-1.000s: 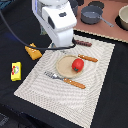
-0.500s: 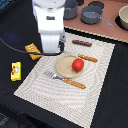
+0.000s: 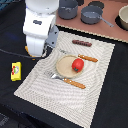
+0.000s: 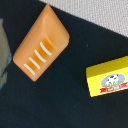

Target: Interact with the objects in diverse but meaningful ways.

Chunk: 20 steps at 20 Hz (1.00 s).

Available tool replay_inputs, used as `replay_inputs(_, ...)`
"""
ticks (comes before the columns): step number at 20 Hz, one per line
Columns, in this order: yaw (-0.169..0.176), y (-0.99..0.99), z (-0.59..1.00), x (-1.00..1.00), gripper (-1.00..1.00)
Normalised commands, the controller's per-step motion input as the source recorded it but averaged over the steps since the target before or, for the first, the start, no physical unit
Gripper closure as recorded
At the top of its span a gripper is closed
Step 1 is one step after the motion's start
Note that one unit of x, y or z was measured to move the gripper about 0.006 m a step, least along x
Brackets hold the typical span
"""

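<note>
Wrist view shows the bread block (image 4: 40, 46) and yellow packet (image 4: 108, 76) on the dark surface (image 4: 60, 100); I'm lining up a pick, must descend centred. Jaws' state: can't tell.

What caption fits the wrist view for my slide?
Wrist camera looking down on an orange bread block with pale stripes and a yellow packet bearing a cow label, lying apart on a black surface.

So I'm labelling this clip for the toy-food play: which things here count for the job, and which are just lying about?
For the job:
tomato
sausage
yellow packet
orange bread block

Lying about:
fork
knife
grey pots
round board
placemat
</note>
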Motion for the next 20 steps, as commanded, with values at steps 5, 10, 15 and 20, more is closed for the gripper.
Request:
replay_inputs(5,-0.021,0.26,-0.21,-0.98,-1.0)
replay_inputs(10,-0.062,0.13,-0.2,-0.91,-1.0)
replay_inputs(15,-0.157,0.02,-0.09,-0.67,-1.0)
replay_inputs(20,-0.18,0.07,-0.05,-0.58,-1.0)
